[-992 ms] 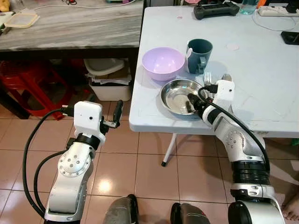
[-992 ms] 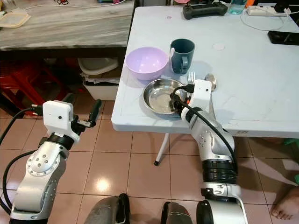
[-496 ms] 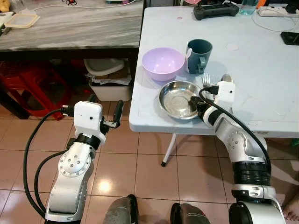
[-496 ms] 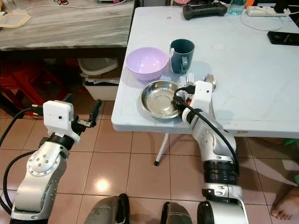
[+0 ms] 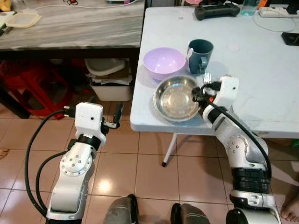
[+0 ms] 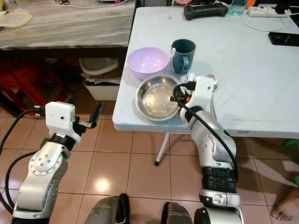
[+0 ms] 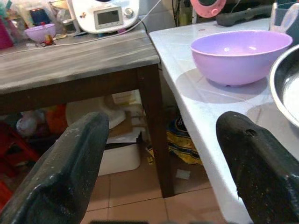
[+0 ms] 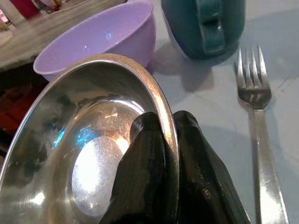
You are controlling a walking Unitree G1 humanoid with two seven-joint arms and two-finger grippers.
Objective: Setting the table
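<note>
Right wrist view shows the right tool [image 8: 169, 140] clamped on the rim of the steel bowl [image 8: 70, 154], one finger inside and one outside, the bowl tipped up off the white tabletop [image 5: 261, 70]. The bowl sits at the tabletop's near left corner, just near of the purple bowl [image 5: 164, 63] and the dark teal mug [image 5: 200, 54]. A fork [image 8: 257, 116] lies to the bowl's right. The left tool [image 7: 163, 154] hangs over the floor left of the tabletop, fingers spread wide apart and holding nothing.
</note>
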